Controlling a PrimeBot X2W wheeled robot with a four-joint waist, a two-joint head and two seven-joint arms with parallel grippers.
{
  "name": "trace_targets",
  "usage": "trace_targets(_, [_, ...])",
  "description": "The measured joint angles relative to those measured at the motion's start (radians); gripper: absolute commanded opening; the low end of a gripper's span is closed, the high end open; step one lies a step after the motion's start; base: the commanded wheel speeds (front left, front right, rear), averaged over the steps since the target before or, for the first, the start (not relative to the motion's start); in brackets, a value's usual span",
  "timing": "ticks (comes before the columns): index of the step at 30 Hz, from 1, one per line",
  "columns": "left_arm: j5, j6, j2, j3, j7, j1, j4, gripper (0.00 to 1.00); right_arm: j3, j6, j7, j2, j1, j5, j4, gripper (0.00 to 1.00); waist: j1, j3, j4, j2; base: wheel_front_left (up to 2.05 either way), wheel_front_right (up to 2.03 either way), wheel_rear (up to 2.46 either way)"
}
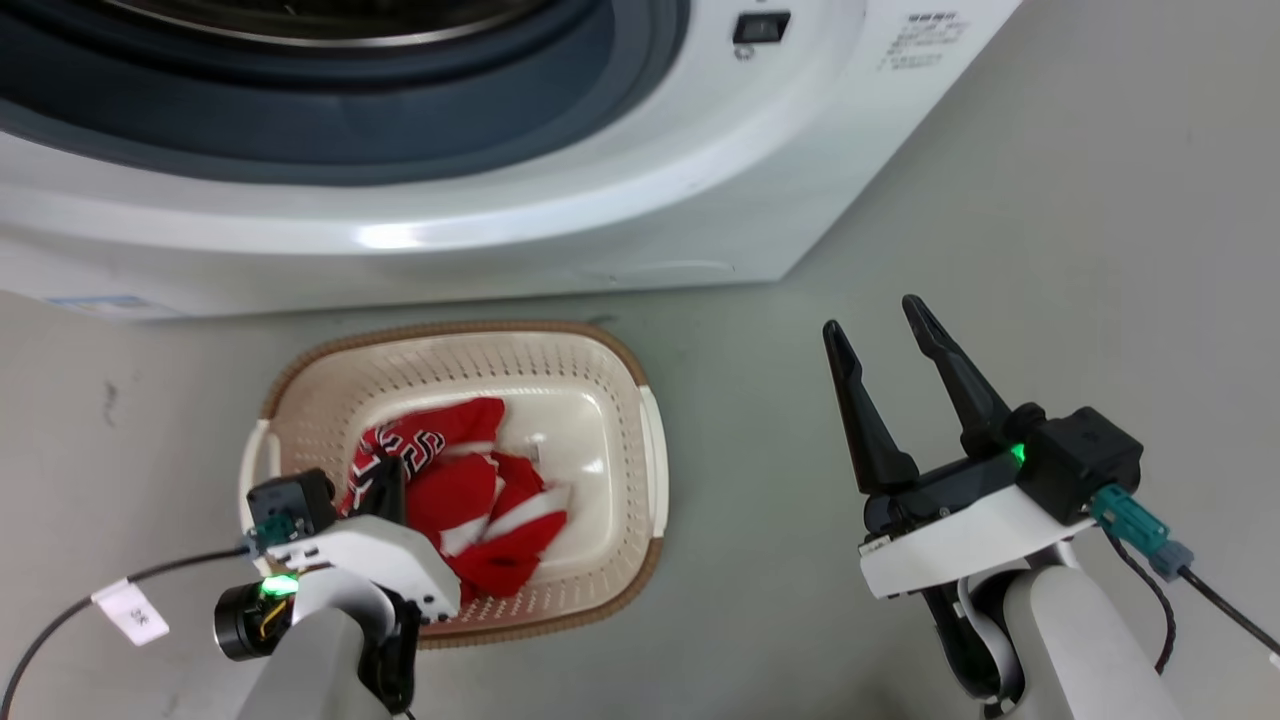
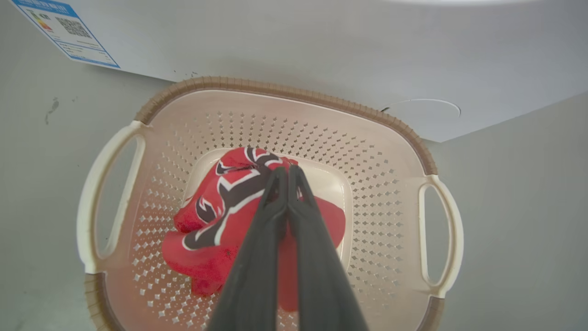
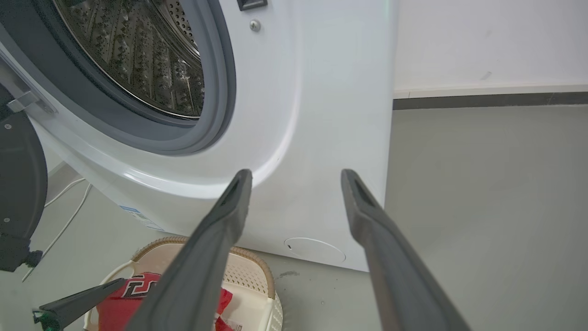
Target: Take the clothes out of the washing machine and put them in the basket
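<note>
Over the basket point(image 1: 452, 331), set on the floor point(image 1: 1050, 220) just before the washing machine point(image 1: 620, 190), our left gripper point(image 2: 285, 169) hung with its fingers pressed together above the red clothes point(image 2: 206, 220). These lay bunched on the basket's base, and we could not tell whether a fold was caught between the tips. Our right gripper point(image 1: 872, 316) stood off to the basket's right, fingers wide apart and holding nothing. We judged the step in hand to be the release. The fingers would need to part fully while low inside the rim, so that the thin fabric dropped clear rather than trailing over the edge. The arm would then need to rise straight up, since any cloth snagged on a tip could be dragged out again.
</note>
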Motion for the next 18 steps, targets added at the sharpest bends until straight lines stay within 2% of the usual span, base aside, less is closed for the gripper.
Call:
trace_targets(8, [-0.024,0.009,0.000,0.063,-0.003,-0.126,0.233,0.00,0.016,0.000,-0.016,0.000,-0.039,0.017,0.023,1.00,0.0000,0.110,-0.035,0.0000,0.00,0.00,0.00])
trace_targets(9, [-0.031,0.005,0.000,0.077,-0.003,-0.134,0.288,0.19,0.024,0.000,-0.020,0.000,-0.053,0.018,0.033,1.00,0.0000,0.130,-0.049,0.0000,0.00,0.00,0.00])
trace_targets(10, [-0.033,-0.005,-0.002,0.079,-0.004,-0.135,0.307,0.62,0.025,0.000,-0.021,0.000,-0.054,0.019,0.038,1.00,0.0001,0.132,-0.054,0.0000,0.00,0.00,0.00])
trace_targets(11, [-0.042,-0.013,-0.004,0.083,-0.004,-0.137,0.325,1.00,0.025,0.000,-0.021,0.000,-0.054,0.021,0.044,1.00,0.0000,0.132,-0.056,0.0000,0.00,0.00,0.00])
trace_targets(15, [-0.038,-0.034,-0.002,0.089,-0.004,-0.137,0.339,1.00,0.012,0.000,-0.022,0.000,-0.053,0.024,0.068,1.00,0.0000,0.099,-0.056,0.0000,0.00,0.00,0.00])
trace_targets(18, [-0.021,-0.041,-0.001,0.098,-0.004,-0.118,0.298,1.00,0.005,0.000,-0.024,0.000,-0.043,0.021,0.084,1.00,0.0000,0.050,-0.048,0.0000,0.00,0.00,0.00])
